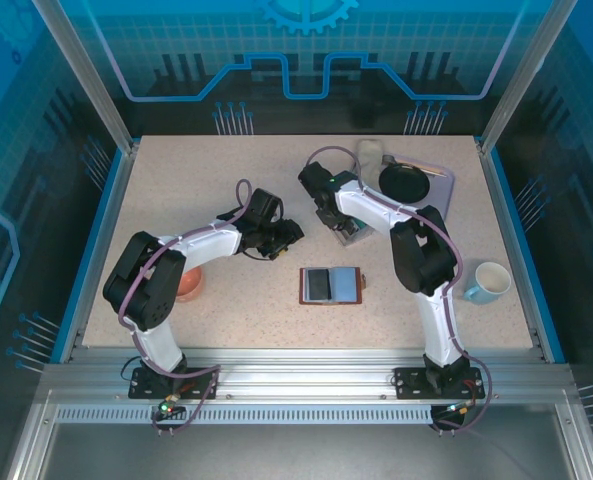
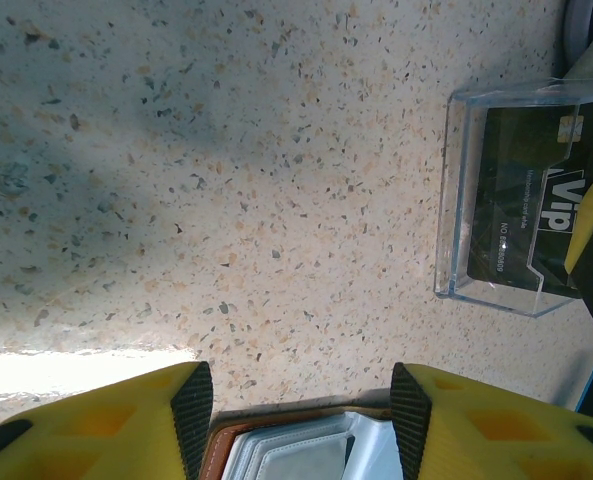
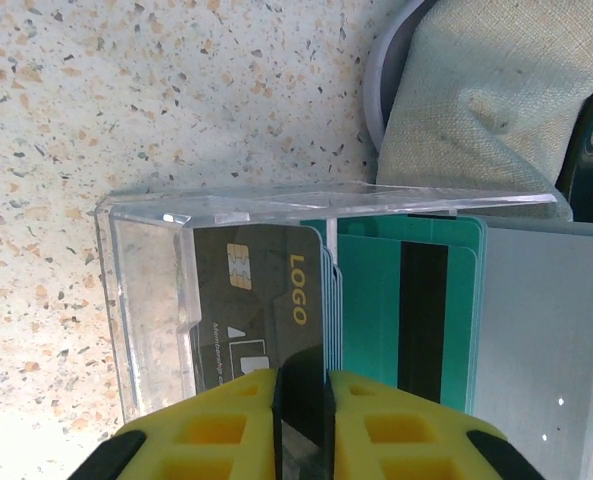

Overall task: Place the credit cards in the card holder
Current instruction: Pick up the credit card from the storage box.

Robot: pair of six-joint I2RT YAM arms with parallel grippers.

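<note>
From above, the card holder lies open and flat on the tabletop, near its front edge and between the two arms. The right arm folds back at the elbow and reaches inward, with the right gripper pointing down just beyond the holder. The left arm bends low across the surface, and the left gripper hangs beside the holder without touching it. The left wrist camera shows that gripper about half open with nothing between its pads; the holder's brown edge shows under them, and a clear box holding a dark card stands apart to the right. The right wrist camera shows its gripper drawn narrow, apparently pinching the dark card's edge, while the other credit cards, teal and pale grey, stand packed behind it in the box. The step looks like drawing one card out. It is best lifted straight up along the box wall (the neighbours sit tight against it), with the pinch kept on that one edge.
</note>
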